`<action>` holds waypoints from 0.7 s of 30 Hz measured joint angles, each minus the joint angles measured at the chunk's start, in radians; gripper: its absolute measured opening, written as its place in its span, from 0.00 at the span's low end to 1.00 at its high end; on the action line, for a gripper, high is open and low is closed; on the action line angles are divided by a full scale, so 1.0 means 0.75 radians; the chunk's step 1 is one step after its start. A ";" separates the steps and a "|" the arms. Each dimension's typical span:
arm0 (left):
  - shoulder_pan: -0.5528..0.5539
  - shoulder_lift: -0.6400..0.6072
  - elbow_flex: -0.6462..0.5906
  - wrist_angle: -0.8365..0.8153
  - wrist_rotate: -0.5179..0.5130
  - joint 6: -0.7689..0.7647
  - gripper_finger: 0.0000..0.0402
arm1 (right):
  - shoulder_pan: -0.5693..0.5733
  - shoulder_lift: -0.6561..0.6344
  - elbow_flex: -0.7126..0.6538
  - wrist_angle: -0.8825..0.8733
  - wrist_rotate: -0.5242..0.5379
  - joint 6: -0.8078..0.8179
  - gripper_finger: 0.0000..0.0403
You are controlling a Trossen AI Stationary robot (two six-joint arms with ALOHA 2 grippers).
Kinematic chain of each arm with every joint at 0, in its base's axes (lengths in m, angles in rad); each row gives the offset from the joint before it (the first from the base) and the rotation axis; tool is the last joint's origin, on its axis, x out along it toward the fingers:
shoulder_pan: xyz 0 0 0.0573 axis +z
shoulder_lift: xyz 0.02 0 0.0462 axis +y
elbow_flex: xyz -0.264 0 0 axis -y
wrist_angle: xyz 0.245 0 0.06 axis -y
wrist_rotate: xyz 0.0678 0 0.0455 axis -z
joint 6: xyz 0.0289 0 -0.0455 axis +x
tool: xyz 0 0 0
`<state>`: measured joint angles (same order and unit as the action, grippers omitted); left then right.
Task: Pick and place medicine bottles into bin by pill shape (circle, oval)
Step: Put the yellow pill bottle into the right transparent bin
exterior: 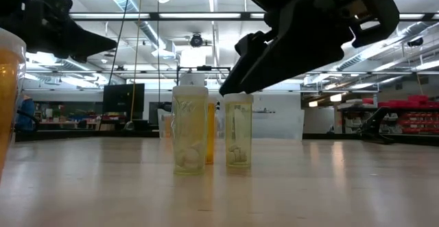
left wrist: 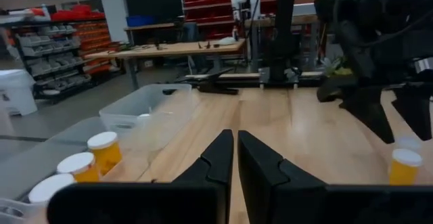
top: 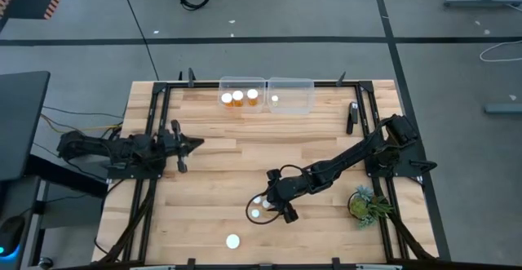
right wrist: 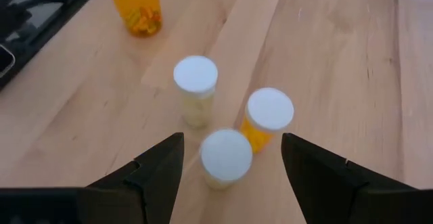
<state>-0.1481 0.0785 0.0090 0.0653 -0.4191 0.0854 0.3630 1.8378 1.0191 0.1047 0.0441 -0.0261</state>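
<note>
- Two clear bins sit side by side at the far edge of the wooden table; the left-hand one holds three white-capped bottles in a row, the right-hand one holds one bottle.
- Three more medicine bottles stand in a tight cluster near the front middle of the table, directly under the right gripper; one is clearly orange, the other two look pale.
- One lone bottle stands apart near the front edge; in the right wrist view it is cut off at the picture's border.
- Right gripper hovers above the cluster with its fingers spread wide, the nearest white cap between them, nothing gripped.
- Left gripper waits at the table's left side, fingers pressed nearly together and empty.
- One small green plant stands by the right arm's base.
- From table height the cluster's orange bottle is partly hidden behind a pale one, and pill shapes cannot be made out.
- No writing can be read on any bottle.
</note>
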 joint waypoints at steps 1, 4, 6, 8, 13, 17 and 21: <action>-0.005 0.001 0.000 -0.003 0.001 -0.001 0.08 | 0.000 0.000 0.000 -0.001 0.000 0.004 0.63; -0.009 0.000 0.000 -0.006 0.002 -0.004 0.08 | 0.000 0.000 0.000 0.000 0.000 0.014 0.63; -0.008 0.000 0.000 -0.008 0.002 -0.006 0.08 | 0.000 0.000 0.000 0.000 0.000 0.020 0.63; -0.008 0.000 0.000 -0.008 0.002 -0.013 0.07 | 0.004 0.000 -0.014 0.034 0.000 0.030 0.63; -0.008 0.000 0.000 -0.011 0.002 -0.020 0.06 | 0.012 0.000 -0.094 0.178 0.001 0.040 0.63; -0.008 0.000 0.000 -0.013 0.002 -0.020 0.07 | 0.010 0.000 -0.124 0.232 0.017 0.053 0.63; -0.008 0.000 0.000 -0.014 0.002 -0.024 0.08 | 0.011 0.000 -0.149 0.285 0.019 0.071 0.63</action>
<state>-0.1543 0.0784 0.0090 0.0551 -0.4175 0.0677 0.3714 1.8378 0.9076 0.3181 0.0585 0.0269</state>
